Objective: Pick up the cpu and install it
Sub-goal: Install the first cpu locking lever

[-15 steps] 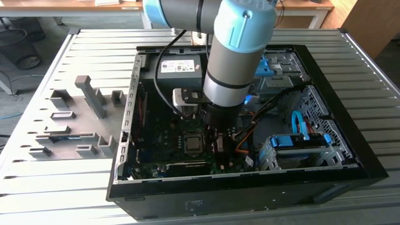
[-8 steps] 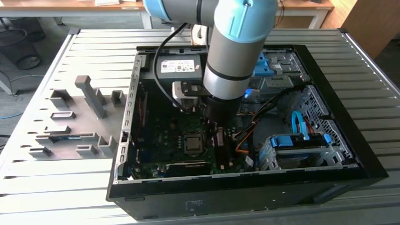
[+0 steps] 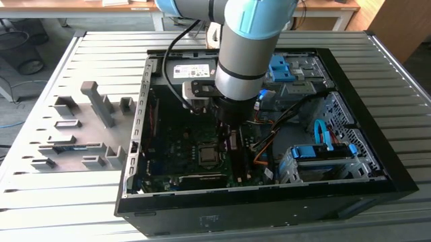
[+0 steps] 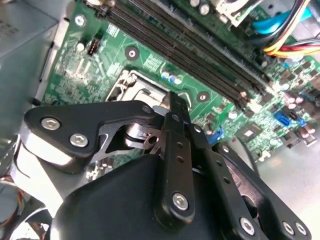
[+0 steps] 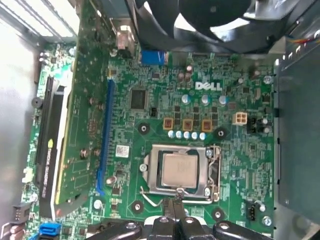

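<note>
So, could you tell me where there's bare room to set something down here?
The ribbed table is bare behind and in front of the grey holder tray, beside the computer case. Inside the case it is crowded: the pincer hangs beside the chip, with cables close by.

I see the cpu (image 5: 180, 169), a small flat square chip with a silver-grey metal top, lying level in its metal socket frame, lower centre of the first wrist view; its edges sit square to the frame.
</note>
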